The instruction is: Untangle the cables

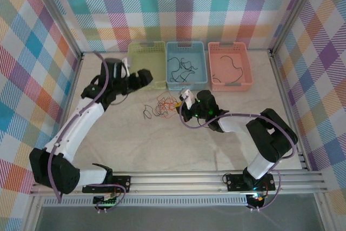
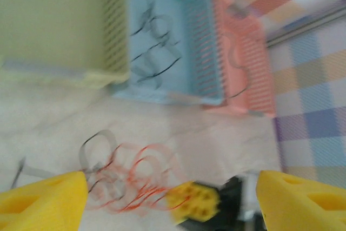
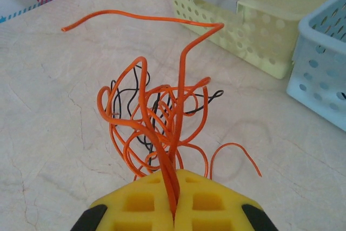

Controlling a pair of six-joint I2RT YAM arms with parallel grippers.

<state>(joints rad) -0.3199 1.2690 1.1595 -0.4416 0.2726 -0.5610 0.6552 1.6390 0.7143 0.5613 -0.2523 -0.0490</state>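
Right hand [image 3: 174,209] clamped on orange cables [image 3: 157,117], strands stretching lengthwise toward green basket [image 3: 254,25], left hand [image 2: 172,193] spread open

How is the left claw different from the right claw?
The left claw is wide open and holds nothing; the right claw is shut on orange cables. The left claw sits by the green basket; the right claw is beside the tangle. Both have yellow fingers.
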